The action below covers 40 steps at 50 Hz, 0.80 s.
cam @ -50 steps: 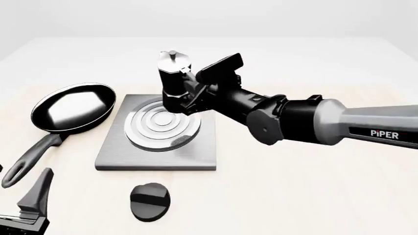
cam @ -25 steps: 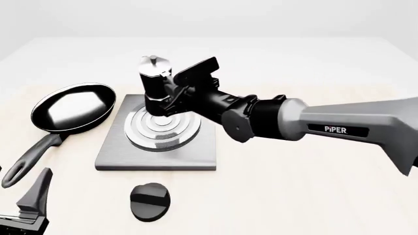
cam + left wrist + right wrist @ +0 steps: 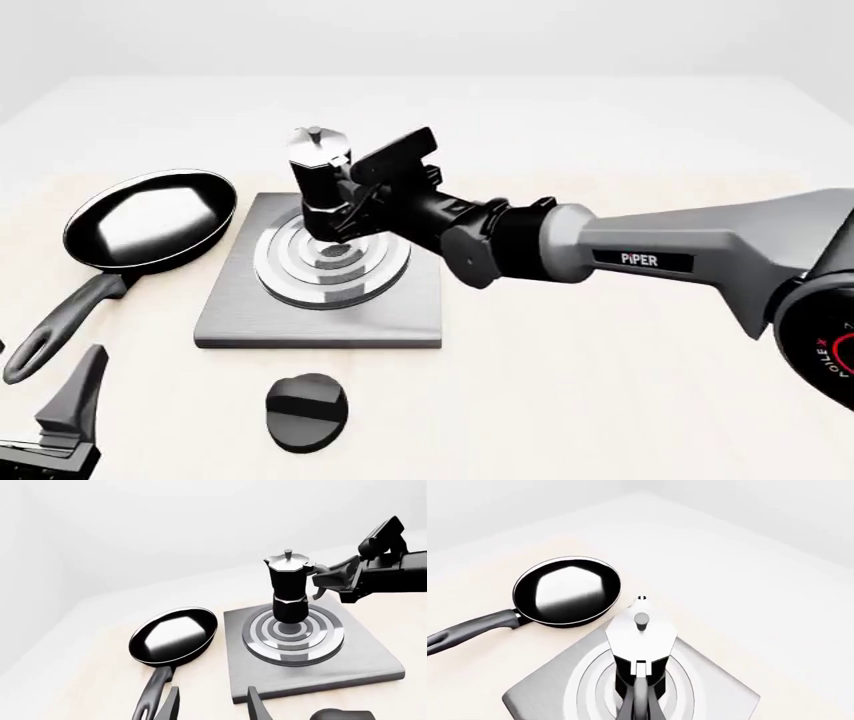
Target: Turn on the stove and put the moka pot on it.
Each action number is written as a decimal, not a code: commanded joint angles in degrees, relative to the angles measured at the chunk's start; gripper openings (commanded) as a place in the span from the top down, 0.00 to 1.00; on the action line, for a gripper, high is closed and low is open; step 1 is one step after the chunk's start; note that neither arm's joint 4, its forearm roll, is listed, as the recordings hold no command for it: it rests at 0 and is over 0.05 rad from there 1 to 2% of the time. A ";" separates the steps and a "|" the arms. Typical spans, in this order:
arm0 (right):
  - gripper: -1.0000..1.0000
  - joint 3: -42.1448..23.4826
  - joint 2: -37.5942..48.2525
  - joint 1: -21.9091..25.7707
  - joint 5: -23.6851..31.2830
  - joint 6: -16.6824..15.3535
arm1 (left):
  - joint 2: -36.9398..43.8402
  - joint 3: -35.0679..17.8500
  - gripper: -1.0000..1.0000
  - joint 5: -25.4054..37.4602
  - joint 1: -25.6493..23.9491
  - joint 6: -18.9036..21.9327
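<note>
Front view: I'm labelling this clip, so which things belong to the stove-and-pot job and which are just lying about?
Job: stove, knob, moka pot, right pincer holding the pot.
Lying about: frying pan, idle left pincer.

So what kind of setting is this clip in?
A simulated kitchen-style tabletop, plainly rendered: a pale table with a stove, a frying pan and a moka pot, against blank white surroundings.

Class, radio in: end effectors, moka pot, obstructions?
Right end effector shut on moka pot, over stove burner. Left end effector open, idle. Frying pan beside stove, clear.
</note>
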 commanded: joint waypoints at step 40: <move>1.00 -2.11 6.37 -0.89 0.57 0.09 | 0.00 0.00 0.00 0.85 -0.31 -0.03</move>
